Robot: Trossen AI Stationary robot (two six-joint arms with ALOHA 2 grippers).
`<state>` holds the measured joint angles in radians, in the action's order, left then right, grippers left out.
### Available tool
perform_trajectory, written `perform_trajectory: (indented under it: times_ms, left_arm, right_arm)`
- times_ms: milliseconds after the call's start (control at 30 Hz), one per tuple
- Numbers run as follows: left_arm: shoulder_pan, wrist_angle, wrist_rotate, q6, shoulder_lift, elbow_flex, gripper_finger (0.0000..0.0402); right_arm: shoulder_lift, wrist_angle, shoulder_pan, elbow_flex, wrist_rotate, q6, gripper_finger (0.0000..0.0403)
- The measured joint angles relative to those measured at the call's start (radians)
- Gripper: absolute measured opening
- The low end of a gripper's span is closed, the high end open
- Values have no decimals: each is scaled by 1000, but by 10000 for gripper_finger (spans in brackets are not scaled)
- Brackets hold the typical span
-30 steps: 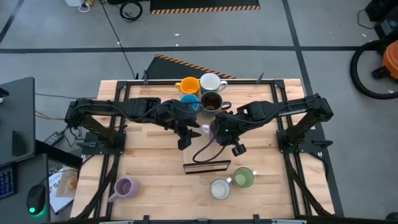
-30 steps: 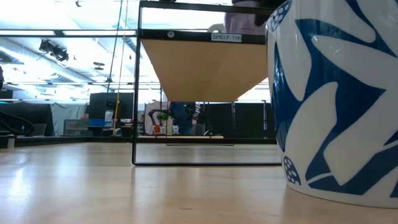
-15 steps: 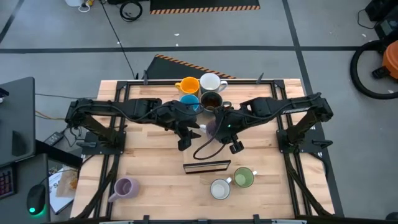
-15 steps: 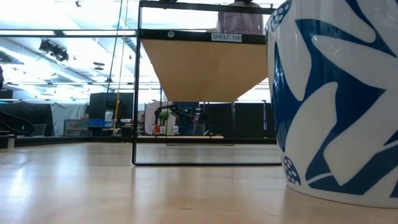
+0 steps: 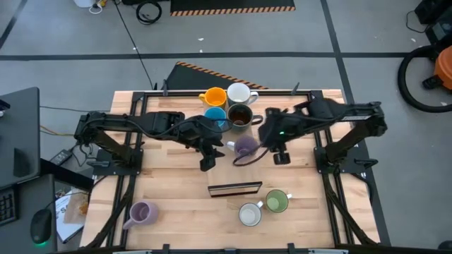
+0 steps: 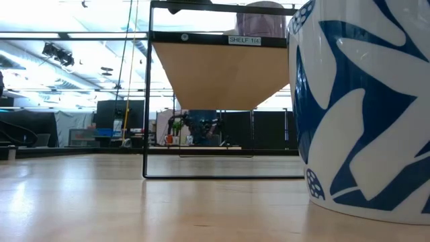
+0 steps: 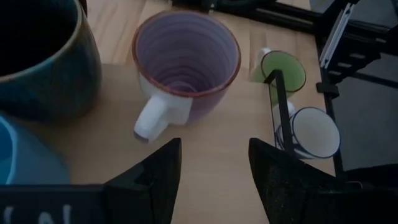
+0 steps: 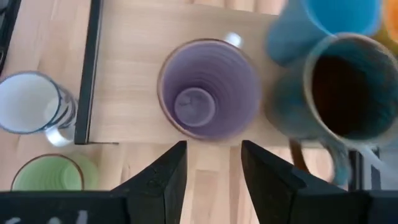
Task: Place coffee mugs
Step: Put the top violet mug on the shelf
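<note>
Lavender mug (image 7: 186, 65) — glazed ceramic, probably slippery, breakable — take its rim; both grippers (image 7: 211, 168) (image 8: 211, 165) spread, empty.

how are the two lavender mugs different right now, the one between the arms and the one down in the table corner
The lavender mug between the arms sits on the raised shelf board, close to the dark brown mug and blue mug; the lavender mug in the corner sits alone on the tabletop. The first has both open grippers, left and right, flanking it; the second has none nearby. Both stand upright and look empty.
</note>
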<state>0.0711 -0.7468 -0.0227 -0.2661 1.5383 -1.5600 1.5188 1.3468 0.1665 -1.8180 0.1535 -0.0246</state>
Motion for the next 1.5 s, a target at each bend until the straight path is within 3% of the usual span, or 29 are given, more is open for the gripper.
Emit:
perform_trajectory:
  times_ms: [300, 500, 767, 1500]
  left_arm:
    - [0, -9, -28, 50, 0, 0, 194]
    - [-1, -8, -70, 74, 0, 0, 194]
    - [7, -14, -18, 68, 0, 0, 194]
    - [-2, -18, -27, 41, 0, 0, 194]
  right_arm:
    - [-145, -92, 16, 195, 36, 161, 157]
    - [-181, -222, 17, 367, 2, 218, 157]
    - [-179, -401, 16, 525, -42, 292, 157]
    - [-179, -965, -69, 787, 30, 258, 157]
